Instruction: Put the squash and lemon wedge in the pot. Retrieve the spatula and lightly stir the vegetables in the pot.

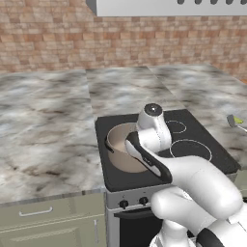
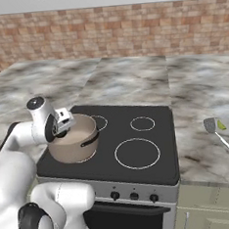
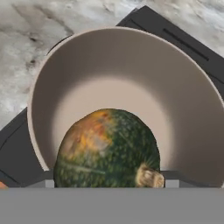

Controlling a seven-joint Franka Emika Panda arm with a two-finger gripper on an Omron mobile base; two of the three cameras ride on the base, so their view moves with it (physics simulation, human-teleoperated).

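Nearest the hand camera, a dark green squash (image 3: 107, 151) with an orange patch and a tan stem stub lies between the gripper's (image 3: 109, 183) widely spread fingers, above the pale interior of the pot (image 3: 192, 118). The pot (image 2: 74, 139) stands on the near left burner of the black stove (image 2: 155, 162). The spatula (image 2: 217, 133) lies on the marble counter (image 2: 202, 89) right of the stove, touching a lemon wedge (image 2: 221, 125), well apart from the pot.
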